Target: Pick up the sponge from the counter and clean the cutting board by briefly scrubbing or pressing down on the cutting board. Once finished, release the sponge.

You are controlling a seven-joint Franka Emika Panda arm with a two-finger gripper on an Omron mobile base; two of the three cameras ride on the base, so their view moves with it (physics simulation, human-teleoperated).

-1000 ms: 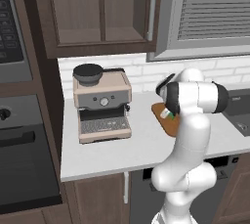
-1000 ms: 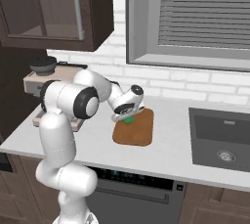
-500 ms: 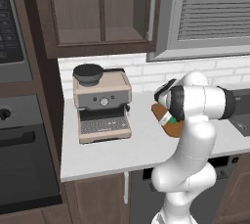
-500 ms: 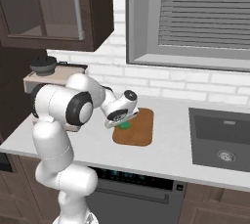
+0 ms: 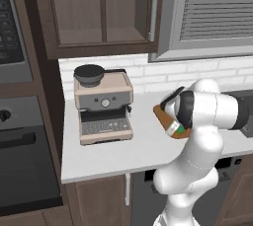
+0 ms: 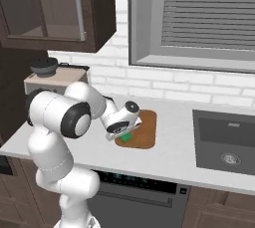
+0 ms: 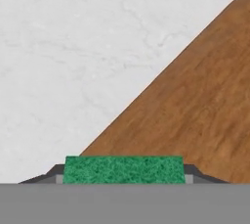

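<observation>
Sponge [image 7: 123,169] green, speckled. Board [image 7: 195,105] brown w/ wood grain. Worktop [image 7: 73,61] pale grey-white, faint veins. Wall tiles [image 6: 174,90] white brick.

- You have bare counter [image 5: 128,146] between the coffee machine [image 5: 103,104] and the cutting board [image 6: 142,130].
- The sink [image 6: 226,142] lies well apart on the board's far side.

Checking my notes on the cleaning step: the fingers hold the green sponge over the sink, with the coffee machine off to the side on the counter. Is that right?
Not the sink: the right base view shows the sponge held over the cutting board. The coffee machine does stand aside on the counter.
</observation>
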